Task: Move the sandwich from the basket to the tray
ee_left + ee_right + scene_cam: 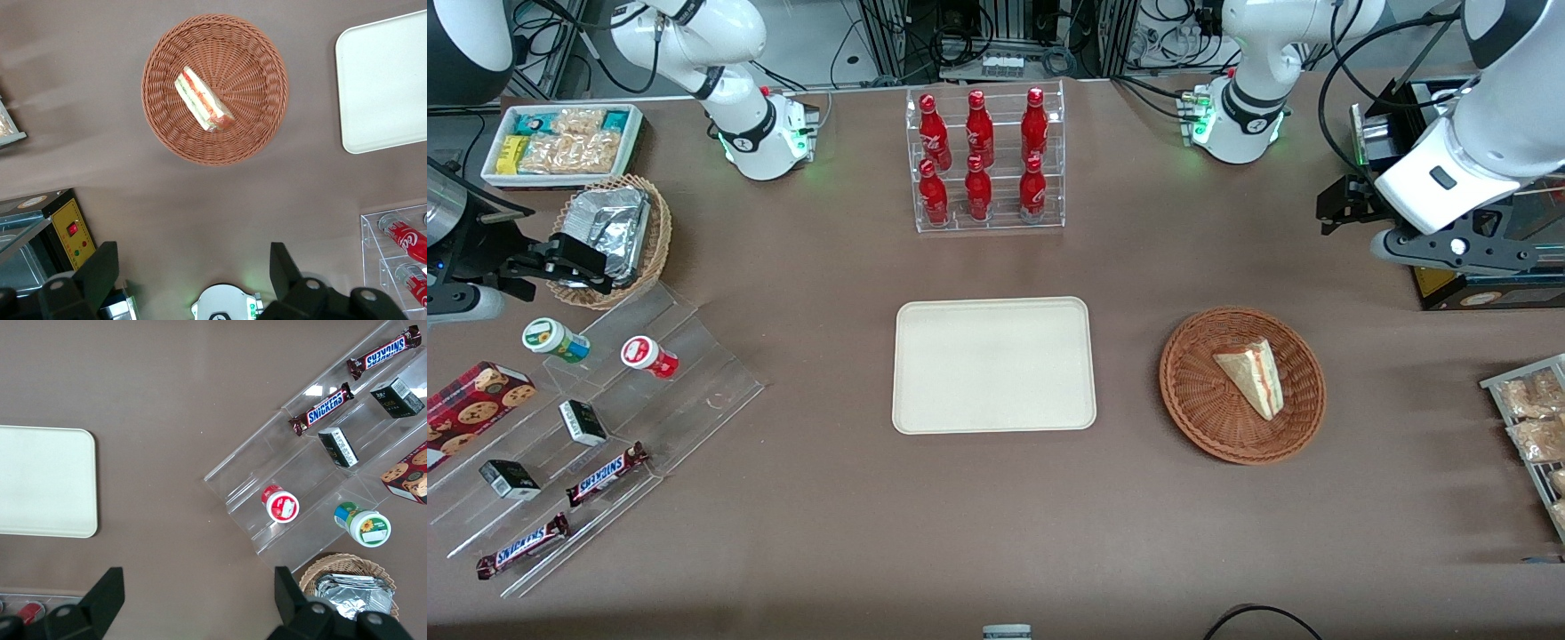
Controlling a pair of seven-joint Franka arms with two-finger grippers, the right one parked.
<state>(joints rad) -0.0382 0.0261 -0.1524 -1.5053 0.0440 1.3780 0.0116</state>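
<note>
My pincer (190, 280) hangs wide open and empty, high over the desk (996, 516), so I see the sandwich (203, 100) in its basket (215, 89), the tray (994, 364) bare.

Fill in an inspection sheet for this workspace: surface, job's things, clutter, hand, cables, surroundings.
Surface: brown table, flat.
Job's things: sandwich lies in the basket; tray holds nothing.
Clutter: bottle rack; clear stand with candy bars and small tubs; foil basket; snack bin.
Hand: the working arm's hand hangs open, high above the table, farther from the front camera than the basket.
Cables: a black cable at the table's near edge.
Surroundings: metal framing and wires past the table's edge.
</note>
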